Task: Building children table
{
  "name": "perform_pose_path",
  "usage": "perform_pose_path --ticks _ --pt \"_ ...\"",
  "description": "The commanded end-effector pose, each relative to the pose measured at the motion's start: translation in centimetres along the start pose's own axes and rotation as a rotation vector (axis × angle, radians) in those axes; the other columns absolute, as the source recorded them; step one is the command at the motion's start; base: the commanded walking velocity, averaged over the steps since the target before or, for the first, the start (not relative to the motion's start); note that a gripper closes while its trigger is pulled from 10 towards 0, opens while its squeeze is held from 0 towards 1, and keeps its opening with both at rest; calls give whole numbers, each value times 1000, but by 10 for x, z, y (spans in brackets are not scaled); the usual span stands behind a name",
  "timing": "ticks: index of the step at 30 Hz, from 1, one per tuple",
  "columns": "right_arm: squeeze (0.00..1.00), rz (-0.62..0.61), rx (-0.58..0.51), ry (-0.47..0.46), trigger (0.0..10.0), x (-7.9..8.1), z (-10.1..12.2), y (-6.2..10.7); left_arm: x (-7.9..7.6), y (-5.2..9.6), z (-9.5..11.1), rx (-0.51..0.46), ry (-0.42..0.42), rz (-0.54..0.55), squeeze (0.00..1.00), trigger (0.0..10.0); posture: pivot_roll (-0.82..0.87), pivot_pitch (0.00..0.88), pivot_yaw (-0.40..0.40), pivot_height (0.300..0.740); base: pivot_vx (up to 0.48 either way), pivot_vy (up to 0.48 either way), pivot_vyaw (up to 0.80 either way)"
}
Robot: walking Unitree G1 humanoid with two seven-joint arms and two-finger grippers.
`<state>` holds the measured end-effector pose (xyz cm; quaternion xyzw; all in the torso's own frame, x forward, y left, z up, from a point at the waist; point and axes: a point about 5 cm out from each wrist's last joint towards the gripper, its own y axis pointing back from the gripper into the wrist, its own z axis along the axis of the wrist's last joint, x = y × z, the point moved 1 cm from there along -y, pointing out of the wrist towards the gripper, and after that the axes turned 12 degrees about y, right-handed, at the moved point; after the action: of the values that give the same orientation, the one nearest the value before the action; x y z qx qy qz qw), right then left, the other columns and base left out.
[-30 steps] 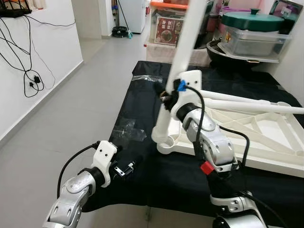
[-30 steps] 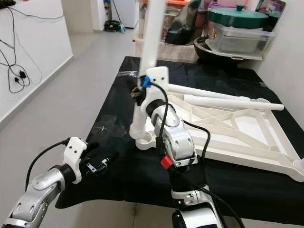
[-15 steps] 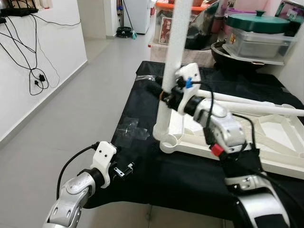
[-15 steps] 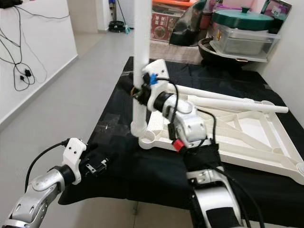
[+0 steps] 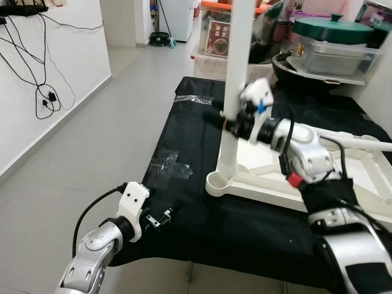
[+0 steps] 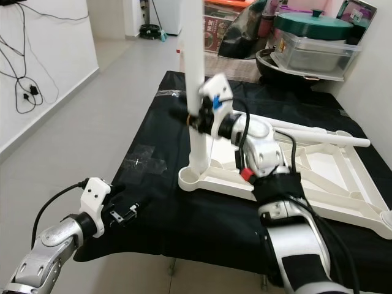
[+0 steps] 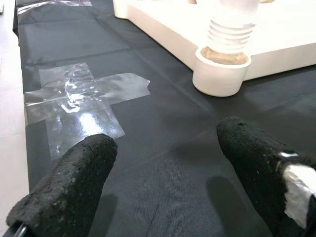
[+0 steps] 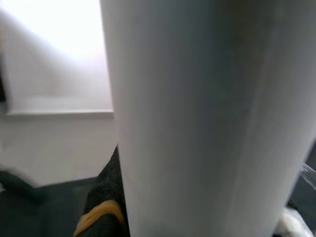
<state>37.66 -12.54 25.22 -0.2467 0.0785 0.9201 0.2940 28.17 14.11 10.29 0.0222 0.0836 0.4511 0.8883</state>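
Your landmark is the upturned white table top (image 5: 343,184), lying flat on the black-draped surface (image 5: 202,220) with its ribbed underside facing up. It takes up the half of the surface on your robot's right.

At the table top's near left corner you have a white table leg (image 5: 236,92) standing upright, its foot at the round corner socket (image 5: 218,182) but not yet seated; the left wrist view shows the leg's threaded end still showing above that socket (image 7: 220,66). Two more white legs (image 6: 318,131) lie flat across the far side of the table top, side by side.

Beyond the far edge of the table top, past the end of the surface, a clear storage bin with a green pot lid (image 5: 327,27) on it sits among boxes.

Your right tool (image 5: 231,119) is up above the socket corner, at mid-height on the standing leg, closed around it; the right wrist view has the leg pressed right against one black finger (image 8: 106,197).

Your left tool (image 5: 160,218) hangs low over the near left edge of the surface, well clear of the table top. Its two fingers (image 7: 74,173) are spread wide with nothing between them, pointing toward the socket corner.

Beyond the left tool, to the left of the socket corner, you can see crossed strips of clear tape (image 7: 81,101) stuck to the black cloth.
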Motion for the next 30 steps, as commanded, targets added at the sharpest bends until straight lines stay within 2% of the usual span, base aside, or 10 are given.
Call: perform_pose_path --ticks 1,3,16,18,19,21,23,24,26,30 --pt "0 75 8 59 10000 13 -2 -1 -1 1 -2 8 -6 -6 0 10000 41 0 -115 740 0 0 0" --pt "0 112 16 96 10000 22 -5 -2 -1 0 -2 8 -7 -9 0 10000 41 0 -115 740 0 0 0" --pt "0 134 -49 73 10000 47 -1 -12 0 1 -1 10 -10 -6 0 10000 34 0 -111 740 0 0 0" --pt "0 134 -49 73 10000 47 -1 -12 0 1 -1 10 -10 -6 0 10000 34 0 -111 740 0 0 0" --pt "0 149 -70 8 10000 57 -1 -14 0 0 -2 11 -8 -6 0 10000 32 0 -111 740 0 0 0" --pt "0 152 -76 -22 10000 60 -1 -14 0 0 -2 11 -8 -7 0 10000 32 0 -111 740 0 0 0" --pt "0 161 -111 -127 10000 67 2 -15 -1 0 -2 11 -7 -6 0 10000 34 0 -112 740 0 0 0" --pt "0 161 -111 -127 10000 67 2 -15 -1 0 -2 11 -7 -6 0 10000 34 0 -112 740 0 0 0" --pt "0 183 -155 -228 10000 73 9 -15 0 1 -2 11 -5 -5 0 10000 33 0 -113 740 0 0 0" --pt "0 191 -183 -292 10000 76 16 -14 0 2 -3 14 -3 -2 0 10000 32 0 -113 740 0 0 0"
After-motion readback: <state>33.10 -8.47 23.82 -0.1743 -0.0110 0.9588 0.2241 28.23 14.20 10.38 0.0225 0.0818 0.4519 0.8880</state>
